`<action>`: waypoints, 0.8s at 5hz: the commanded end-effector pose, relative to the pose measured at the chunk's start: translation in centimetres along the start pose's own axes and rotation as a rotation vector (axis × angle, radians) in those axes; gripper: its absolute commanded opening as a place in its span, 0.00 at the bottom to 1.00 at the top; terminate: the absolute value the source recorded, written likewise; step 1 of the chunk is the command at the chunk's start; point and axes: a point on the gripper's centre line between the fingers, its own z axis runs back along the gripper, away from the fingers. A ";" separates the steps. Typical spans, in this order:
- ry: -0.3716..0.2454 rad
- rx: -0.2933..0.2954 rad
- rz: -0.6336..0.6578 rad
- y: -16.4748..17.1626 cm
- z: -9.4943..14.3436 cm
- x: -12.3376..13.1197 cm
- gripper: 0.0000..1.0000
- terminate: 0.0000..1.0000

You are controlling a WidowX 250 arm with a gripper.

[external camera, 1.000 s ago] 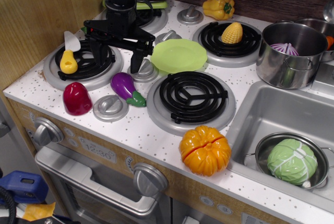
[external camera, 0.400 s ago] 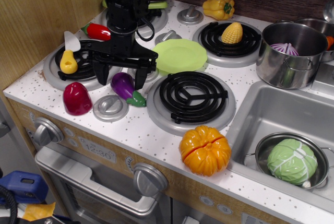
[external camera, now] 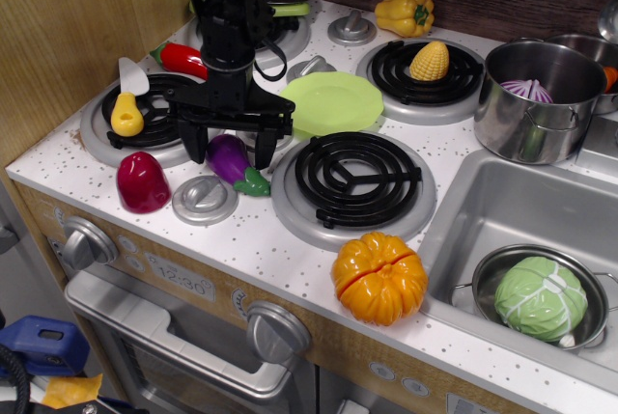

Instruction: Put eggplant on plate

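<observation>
The purple eggplant (external camera: 235,162) with a green stem cap lies on the white speckled counter, between the front left burner and the middle burner. My black gripper (external camera: 230,149) hangs right over it, open, with one finger (external camera: 196,142) on its left and the other on its right. The fingers straddle the eggplant but do not close on it. The lime-green plate (external camera: 331,102) sits just behind and to the right, between the burners, with nothing on it.
A dark red toy vegetable (external camera: 142,181) lies left of the eggplant. A yellow-handled toy knife sits on the left burner, a red chilli (external camera: 181,58) behind it. Corn (external camera: 430,61), a yellow pepper (external camera: 405,13), a steel pot (external camera: 537,97), an orange pumpkin (external camera: 379,277) and a sink with cabbage (external camera: 539,298) are to the right.
My gripper has moved forward and down from the back of the left burner. It now straddles the eggplant and is as wide open as before. The eggplant has not moved.
</observation>
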 end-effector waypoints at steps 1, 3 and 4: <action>-0.049 -0.026 0.023 -0.3 0.0 0.8 1.00 0.00; -0.062 -0.026 0.022 -0.6 0.7 0.9 0.00 0.00; -0.101 0.009 0.015 -0.4 3.6 1.8 0.00 0.00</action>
